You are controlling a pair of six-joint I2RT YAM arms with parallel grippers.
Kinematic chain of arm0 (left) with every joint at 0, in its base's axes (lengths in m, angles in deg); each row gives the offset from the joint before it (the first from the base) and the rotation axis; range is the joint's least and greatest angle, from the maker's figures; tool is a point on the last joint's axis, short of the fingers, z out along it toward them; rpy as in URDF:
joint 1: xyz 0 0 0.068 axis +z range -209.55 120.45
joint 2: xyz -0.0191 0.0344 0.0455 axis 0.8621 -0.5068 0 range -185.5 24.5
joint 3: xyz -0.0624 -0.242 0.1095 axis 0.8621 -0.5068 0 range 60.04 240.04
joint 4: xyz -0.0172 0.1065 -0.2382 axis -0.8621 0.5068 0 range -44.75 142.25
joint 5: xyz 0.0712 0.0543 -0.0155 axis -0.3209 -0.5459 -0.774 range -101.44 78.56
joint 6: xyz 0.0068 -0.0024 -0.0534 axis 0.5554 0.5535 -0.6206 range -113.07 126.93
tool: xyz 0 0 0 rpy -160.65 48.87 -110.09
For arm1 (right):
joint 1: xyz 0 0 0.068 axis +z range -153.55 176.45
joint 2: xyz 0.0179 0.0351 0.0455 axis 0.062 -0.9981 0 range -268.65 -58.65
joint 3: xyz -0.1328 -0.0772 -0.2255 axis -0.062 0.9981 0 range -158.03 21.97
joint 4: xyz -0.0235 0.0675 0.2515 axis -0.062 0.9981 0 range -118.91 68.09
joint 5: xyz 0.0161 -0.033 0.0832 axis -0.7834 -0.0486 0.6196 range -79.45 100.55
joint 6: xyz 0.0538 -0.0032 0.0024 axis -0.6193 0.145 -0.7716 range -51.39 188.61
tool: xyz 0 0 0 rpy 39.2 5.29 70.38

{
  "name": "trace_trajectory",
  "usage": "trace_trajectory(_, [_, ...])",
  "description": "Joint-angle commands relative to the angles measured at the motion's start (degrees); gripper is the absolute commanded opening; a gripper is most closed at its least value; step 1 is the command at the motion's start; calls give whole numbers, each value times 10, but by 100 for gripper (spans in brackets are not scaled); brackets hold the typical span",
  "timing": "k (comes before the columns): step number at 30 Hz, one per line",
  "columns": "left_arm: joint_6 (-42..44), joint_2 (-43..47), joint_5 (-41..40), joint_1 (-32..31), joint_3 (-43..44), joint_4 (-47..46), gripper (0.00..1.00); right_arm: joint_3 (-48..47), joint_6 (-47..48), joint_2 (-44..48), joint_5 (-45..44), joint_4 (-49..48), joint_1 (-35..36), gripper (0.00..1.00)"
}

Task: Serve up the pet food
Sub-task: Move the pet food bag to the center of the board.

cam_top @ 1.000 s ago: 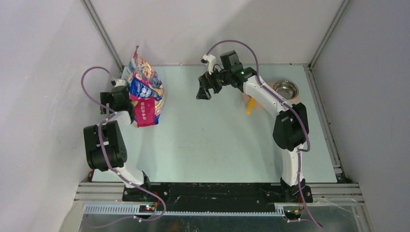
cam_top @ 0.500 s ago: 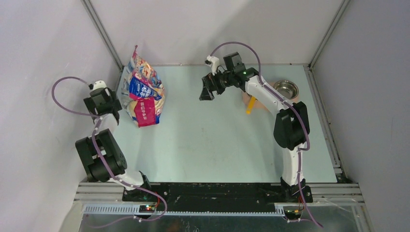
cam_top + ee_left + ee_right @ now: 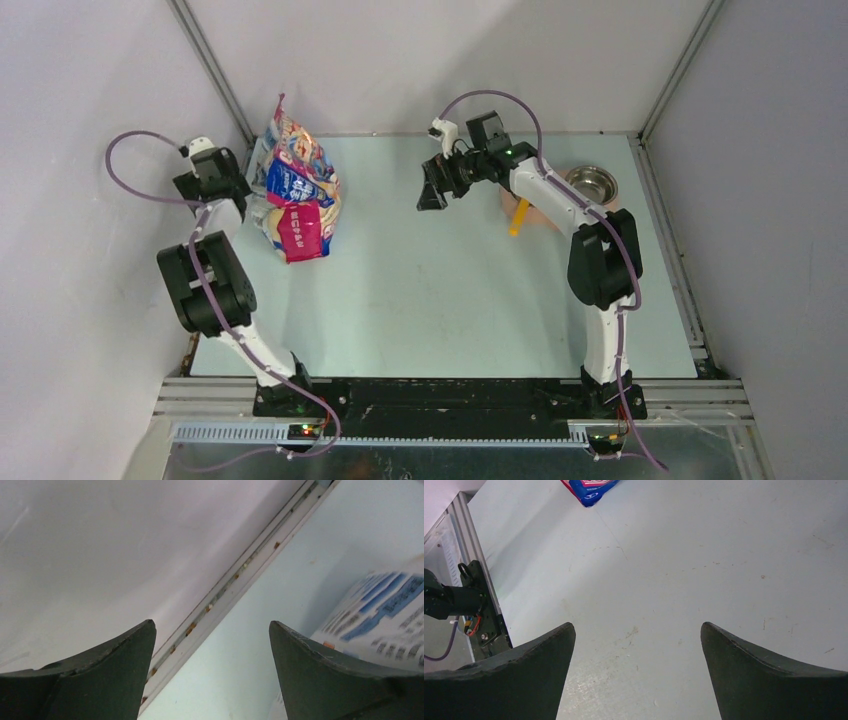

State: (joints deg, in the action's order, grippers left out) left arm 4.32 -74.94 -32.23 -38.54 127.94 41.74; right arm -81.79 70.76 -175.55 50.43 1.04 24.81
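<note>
At the near edge: my two arm bases, bolted side by side to the table [image 3: 430, 300], the left base on the left of the overhead view.
Mid-table: a pale surface, lightly scuffed and speckled where my right wrist camera looks down on it.
Left gripper [image 3: 211, 625]: jaws spread wide with nothing between them. It hovers at the far left of the table, just beside the bag [image 3: 295, 190], and faces the rail [image 3: 225, 590] at the foot of the left wall.
Bag: glossy, printed in pink and blue, standing crumpled near the far left corner. Its printed side fills the right edge of my left wrist view.
Rail: a pale metal strip where the table meets the wall. Small brown bits lie along its groove, and I cannot tell whether they are kibble.
Right gripper [image 3: 638, 625]: jaws wide apart and holding nothing. It hangs above the far middle of the table, well apart from the bag.
Scoop [image 3: 517, 218]: yellow, lying on the table to the right of that gripper, partly hidden by my right forearm.
Bowl [image 3: 591, 183]: a round steel dish near the far right corner, close beyond the scoop.
Pet food: I see the loose pellets in none of my views, and I cannot tell whether they lie within the bag.
</note>
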Motion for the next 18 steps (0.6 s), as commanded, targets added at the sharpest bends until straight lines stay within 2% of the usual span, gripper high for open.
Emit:
trace_trajectory(1, [-44, -38, 8, -7, 91, 83, 91, -11, 9, 4, 20, -2, -7, 99])
trace_trajectory(15, [-43, -162, 62, -65, 255, 285, 89, -29, 7, 2, 33, 18, -15, 98])
trace_trajectory(18, [-42, -183, 98, -72, 288, 325, 88, -29, 6, 5, 36, 18, -15, 99])
